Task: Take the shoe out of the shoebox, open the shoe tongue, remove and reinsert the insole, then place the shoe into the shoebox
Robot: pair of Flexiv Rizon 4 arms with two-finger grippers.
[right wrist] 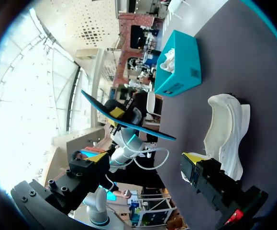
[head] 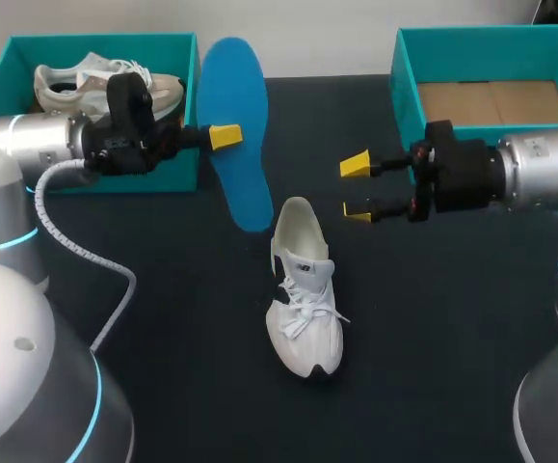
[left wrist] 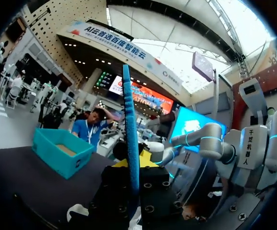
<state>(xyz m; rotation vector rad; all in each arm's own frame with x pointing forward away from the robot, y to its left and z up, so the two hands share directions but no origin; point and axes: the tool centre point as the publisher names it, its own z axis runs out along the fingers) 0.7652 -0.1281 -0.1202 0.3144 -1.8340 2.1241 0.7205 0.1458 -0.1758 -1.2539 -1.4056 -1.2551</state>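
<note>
Left gripper [head: 225,136] pinches the blue insole [head: 243,183] aloft (edge-on in its wrist view); right gripper [head: 358,188] gapes empty near the white shoe [head: 304,299], upright on the table [head: 433,338].

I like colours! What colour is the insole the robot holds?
The insole is blue, seen best in the head view.

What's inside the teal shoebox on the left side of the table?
A cream and white sneaker lies inside the teal cardboard shoebox. The left arm crosses over the box's near part, so the sneaker's near side and the box floor there are covered.
</note>
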